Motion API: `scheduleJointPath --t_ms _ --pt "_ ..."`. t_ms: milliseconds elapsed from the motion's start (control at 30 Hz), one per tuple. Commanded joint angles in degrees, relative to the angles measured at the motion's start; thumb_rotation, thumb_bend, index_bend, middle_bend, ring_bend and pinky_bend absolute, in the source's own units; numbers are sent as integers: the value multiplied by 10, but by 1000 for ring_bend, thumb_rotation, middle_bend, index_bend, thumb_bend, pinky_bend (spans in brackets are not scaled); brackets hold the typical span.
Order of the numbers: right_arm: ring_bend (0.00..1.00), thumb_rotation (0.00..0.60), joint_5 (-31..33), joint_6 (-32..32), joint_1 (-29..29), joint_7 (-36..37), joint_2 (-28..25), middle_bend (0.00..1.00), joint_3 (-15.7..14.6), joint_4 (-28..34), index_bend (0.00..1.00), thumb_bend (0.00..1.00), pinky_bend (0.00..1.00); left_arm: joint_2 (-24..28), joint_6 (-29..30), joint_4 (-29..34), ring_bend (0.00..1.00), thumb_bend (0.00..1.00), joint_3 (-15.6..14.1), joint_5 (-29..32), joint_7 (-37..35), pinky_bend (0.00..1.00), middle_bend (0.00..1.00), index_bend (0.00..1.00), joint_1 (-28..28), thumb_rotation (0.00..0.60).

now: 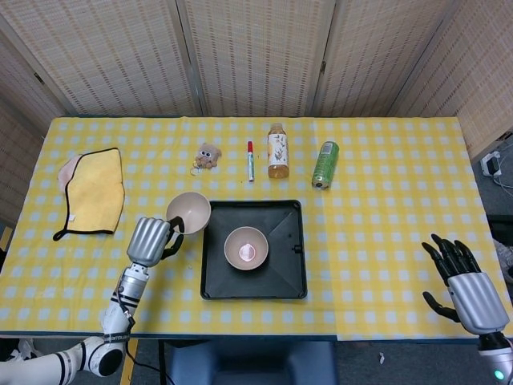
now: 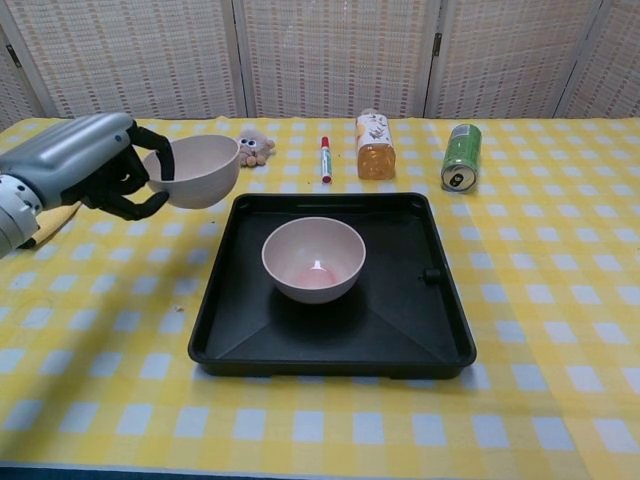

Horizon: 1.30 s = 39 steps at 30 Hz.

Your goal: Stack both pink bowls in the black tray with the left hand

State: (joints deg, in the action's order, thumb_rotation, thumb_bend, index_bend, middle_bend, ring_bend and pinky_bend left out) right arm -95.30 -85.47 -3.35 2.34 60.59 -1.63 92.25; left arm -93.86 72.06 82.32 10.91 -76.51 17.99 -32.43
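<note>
left of the black tray, left hand gripping a raised pink bowl, seemingly level.

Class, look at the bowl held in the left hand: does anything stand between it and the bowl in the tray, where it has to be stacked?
Nothing visible does. The left hand holds the bowl above the table, just left of the tray. The second bowl sits open in the tray, with only the tray's low rim between them.
</note>
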Motion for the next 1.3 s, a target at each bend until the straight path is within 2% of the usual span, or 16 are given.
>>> scheduleJointPath --t_ms 33,267,567,933,1300 --pt "0 600 -12 -1 -2 -1 1 0 -5 0 0 319 0 11 18 57 1000 494 -1 -8 47 1000 1000 621 2 600" --pt "0 600 -31 -28 8 17 -5 0 -12 -2 0 319 0 -4 13 115 1000 494 -4 -8 81 1000 1000 620 -6 600" --pt "0 600 -46 -73 27 46 -18 0 -17 -8 0 318 0 -53 -3 112 1000 494 -4 -10 107 1000 1000 620 -28 600" --pt "0 600 -49 -97 41 65 -25 0 -18 -17 0 319 0 -122 -42 54 1000 494 -8 2 118 1000 1000 620 -59 600" --pt "0 600 -38 -98 46 68 -27 0 -15 -19 0 319 0 -140 -35 -23 1000 494 -9 -10 93 1000 1000 620 -61 600"
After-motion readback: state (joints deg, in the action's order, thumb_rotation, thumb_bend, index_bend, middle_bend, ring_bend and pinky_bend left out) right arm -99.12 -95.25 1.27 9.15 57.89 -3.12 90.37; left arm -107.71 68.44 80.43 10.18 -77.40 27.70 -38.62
